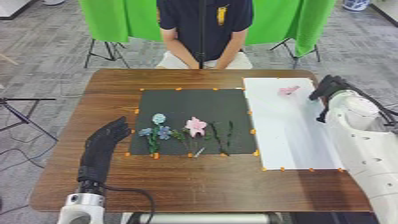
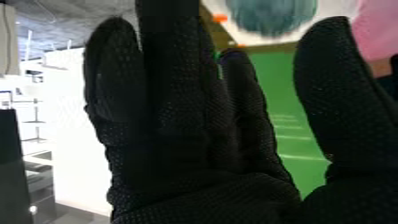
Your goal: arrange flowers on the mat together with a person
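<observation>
In the head view my left hand (image 1: 105, 137) lies with straight fingers left of the black mat (image 1: 178, 102). On the mat are a light blue flower (image 1: 159, 118), darker blue flowers (image 1: 163, 132), a pink flower (image 1: 195, 126) and green stems (image 1: 229, 134). A small pink flower (image 1: 289, 90) lies on the white mat (image 1: 289, 132). My right hand (image 1: 330, 88) is at that mat's upper right edge, apart from the flower. The right wrist view has the right hand (image 2: 195, 150) with straight fingers, near a teal rounded thing (image 2: 271, 15) and a pink thing (image 2: 380, 27).
Small orange markers (image 1: 253, 131) line both mats on the brown wooden table (image 1: 187, 180). Across the table sits a person, hands (image 1: 206, 65) low near the far edge, off the flowers. A green cloth (image 1: 111, 20) hangs behind.
</observation>
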Tool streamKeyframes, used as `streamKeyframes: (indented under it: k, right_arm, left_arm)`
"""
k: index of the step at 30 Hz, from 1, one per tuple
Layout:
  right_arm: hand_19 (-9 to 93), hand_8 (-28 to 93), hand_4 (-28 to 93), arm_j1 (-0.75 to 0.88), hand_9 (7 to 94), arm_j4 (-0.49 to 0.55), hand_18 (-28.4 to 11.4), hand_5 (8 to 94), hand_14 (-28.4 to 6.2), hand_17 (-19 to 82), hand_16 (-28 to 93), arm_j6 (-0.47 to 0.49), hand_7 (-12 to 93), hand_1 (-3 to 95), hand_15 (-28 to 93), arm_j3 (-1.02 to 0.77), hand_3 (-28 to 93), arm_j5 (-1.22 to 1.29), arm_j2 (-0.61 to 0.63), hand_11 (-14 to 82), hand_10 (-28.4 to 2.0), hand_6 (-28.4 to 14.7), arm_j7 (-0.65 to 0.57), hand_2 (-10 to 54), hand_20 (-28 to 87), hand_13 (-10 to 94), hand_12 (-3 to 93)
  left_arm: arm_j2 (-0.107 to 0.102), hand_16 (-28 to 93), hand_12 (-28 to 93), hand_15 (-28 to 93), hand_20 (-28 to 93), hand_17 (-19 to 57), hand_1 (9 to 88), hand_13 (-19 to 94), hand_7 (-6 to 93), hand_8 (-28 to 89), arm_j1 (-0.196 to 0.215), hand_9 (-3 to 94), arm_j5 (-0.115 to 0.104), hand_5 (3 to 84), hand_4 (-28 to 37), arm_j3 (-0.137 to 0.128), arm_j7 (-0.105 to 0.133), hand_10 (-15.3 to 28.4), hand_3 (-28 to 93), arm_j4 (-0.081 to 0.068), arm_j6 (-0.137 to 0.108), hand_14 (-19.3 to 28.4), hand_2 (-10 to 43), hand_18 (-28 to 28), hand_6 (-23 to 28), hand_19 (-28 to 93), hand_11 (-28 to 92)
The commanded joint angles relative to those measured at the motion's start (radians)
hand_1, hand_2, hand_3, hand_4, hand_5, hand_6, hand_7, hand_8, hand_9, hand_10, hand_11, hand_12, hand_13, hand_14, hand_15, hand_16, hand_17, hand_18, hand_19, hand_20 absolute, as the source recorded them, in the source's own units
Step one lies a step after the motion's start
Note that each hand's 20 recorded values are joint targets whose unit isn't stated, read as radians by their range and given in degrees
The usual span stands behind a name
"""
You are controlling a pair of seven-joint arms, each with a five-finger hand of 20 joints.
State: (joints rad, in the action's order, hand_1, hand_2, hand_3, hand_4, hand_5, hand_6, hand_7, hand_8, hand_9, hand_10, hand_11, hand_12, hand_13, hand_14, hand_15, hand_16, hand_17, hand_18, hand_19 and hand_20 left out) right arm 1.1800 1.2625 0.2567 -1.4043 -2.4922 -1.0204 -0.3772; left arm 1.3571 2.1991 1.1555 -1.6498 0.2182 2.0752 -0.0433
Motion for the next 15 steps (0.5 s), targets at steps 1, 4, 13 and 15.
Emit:
streamKeyframes:
  k: [1,4,13,15]
  right_arm:
    - [72,-10,-25,0.050,81.1,-0.019,-5.6,60.2,-3.4,75,17,-0.071,13,47.4,36,0.011,66,-0.022,-0.022,14.9,-15.0,-1.1,0.033,-9.5,28,94,14.6]
    - [76,-10,-26,0.072,84.0,-0.026,-5.1,64.6,-3.0,76,16,-0.125,14,51.5,41,0.008,64,-0.019,-0.025,15.1,-14.2,-0.3,0.054,-9.5,24,94,16.2]
    - [87,7,37,0.110,93.7,-0.007,-5.9,83.5,-1.7,77,14,-0.258,18,93.8,52,0.020,-28,0.004,0.002,15.3,-9.7,0.7,0.107,-9.5,13,94,29.2]
    - [88,7,38,0.120,93.7,0.022,-6.2,84.7,-1.6,77,14,-0.258,18,94.2,53,0.020,-28,0.022,0.021,17.1,-9.9,0.7,0.101,-9.5,13,94,28.7]
  left_arm:
    - [-0.008,7,19,18,17,2.3,24.9,33,16.0,-6,0.022,39.4,-0.011,43.8,-20.8,0.010,-0.002,11.6,62,-0.001,-0.007,15.8,-5.2,11.4,3.3,5,18]
    - [-0.007,7,19,18,17,2.3,25.0,33,16.1,-6,0.013,39.4,-0.007,43.8,-20.8,0.012,-0.006,11.6,62,-0.004,-0.001,15.8,-5.2,11.4,3.3,5,18]
    - [-0.004,7,19,18,17,2.2,25.1,33,16.3,-6,0.021,39.4,-0.010,43.8,-20.6,0.005,0.004,11.6,62,-0.001,-0.013,15.7,-5.3,11.4,3.4,5,18]
    - [-0.006,7,19,18,17,2.2,25.2,33,16.2,-6,0.024,39.4,-0.010,43.8,-20.6,0.005,0.005,11.7,62,0.000,-0.012,15.7,-5.3,11.4,3.4,5,18]
